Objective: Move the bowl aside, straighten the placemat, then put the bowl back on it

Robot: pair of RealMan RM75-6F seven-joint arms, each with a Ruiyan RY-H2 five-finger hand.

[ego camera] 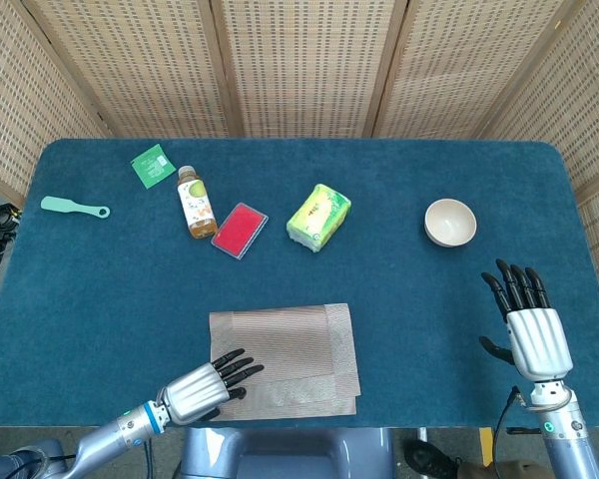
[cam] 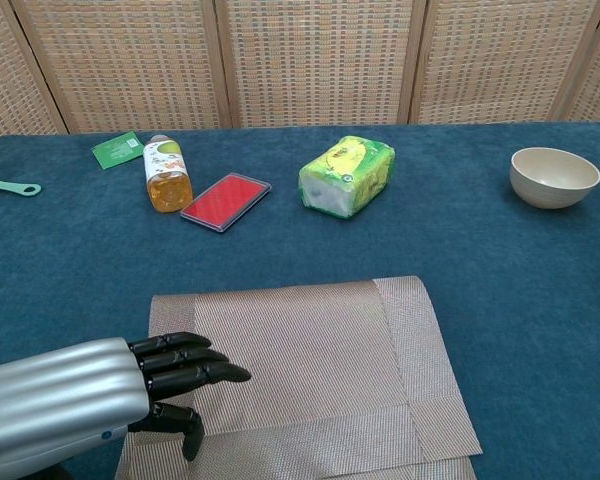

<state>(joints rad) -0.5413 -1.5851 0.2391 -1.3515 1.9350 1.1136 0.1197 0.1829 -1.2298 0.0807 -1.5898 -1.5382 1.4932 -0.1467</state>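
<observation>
The woven beige placemat lies at the table's near edge, turned slightly so its right side sits a bit further from me. My left hand rests flat on the mat's near left corner, fingers stretched out together. The cream bowl stands upright off the mat on the blue cloth at the far right. My right hand is open, fingers pointing away from me, well short of the bowl and holding nothing. It does not show in the chest view.
Across the far side of the blue table lie a mint spatula, a green packet, a juice bottle, a red case and a yellow-green tissue pack. Wicker screens stand behind.
</observation>
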